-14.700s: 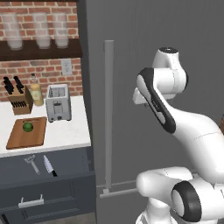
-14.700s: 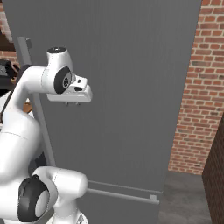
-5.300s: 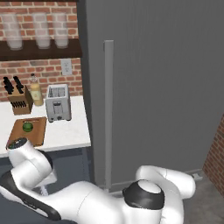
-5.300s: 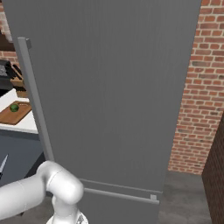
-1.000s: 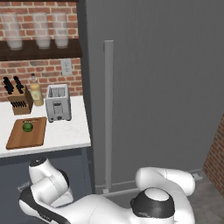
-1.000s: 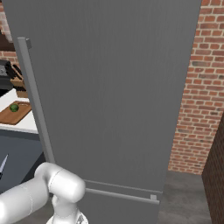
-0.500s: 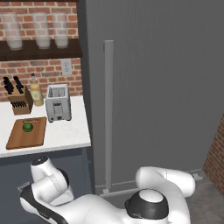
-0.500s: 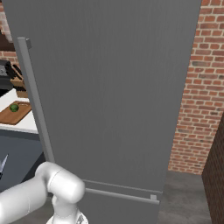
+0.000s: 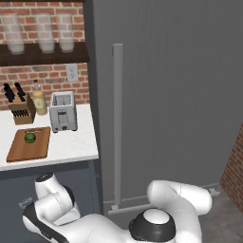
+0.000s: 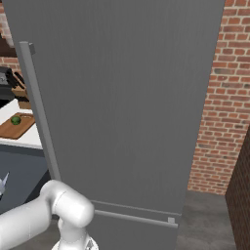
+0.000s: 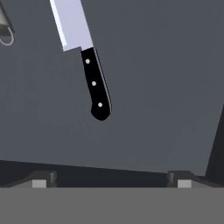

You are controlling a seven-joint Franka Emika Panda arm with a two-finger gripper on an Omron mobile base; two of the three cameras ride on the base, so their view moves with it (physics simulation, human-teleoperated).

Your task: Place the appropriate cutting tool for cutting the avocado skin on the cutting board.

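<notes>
While my arm reaches low in front of the dark cabinet face (image 9: 14,190) under the worktop (image 9: 71,144), the hand view looks down on the knife (image 11: 85,57), which lies flat on a dark grey surface (image 11: 166,87). Its black handle, with three pale rivets, points toward the claw (image 11: 111,181) and its silver blade runs away from it, out of the top of that picture. My claw is spread wide, its two dark fingertips (image 11: 43,178) standing far apart, one to either side of the knife's line, and neither touches the handle; nothing is held between them. Beside the blade, at the upper left edge of the hand view, I see a bit of a silver loop (image 11: 5,33), too cropped for me to name.

Taking the cutting board (image 9: 31,144) as my landmark: it lies flat on the white worktop, and the avocado (image 9: 30,137) sits on it, toward its far half. Behind the board stands the knife block (image 9: 19,108), with a bottle (image 9: 39,100) just beside that and the toaster (image 9: 62,111) to the board's right. Further right rises the tall grey fridge (image 9: 166,95) with its long vertical handle (image 9: 117,123). From the right base view I see the board (image 10: 17,126) and avocado (image 10: 15,120) at the far left, beyond the fridge handle
</notes>
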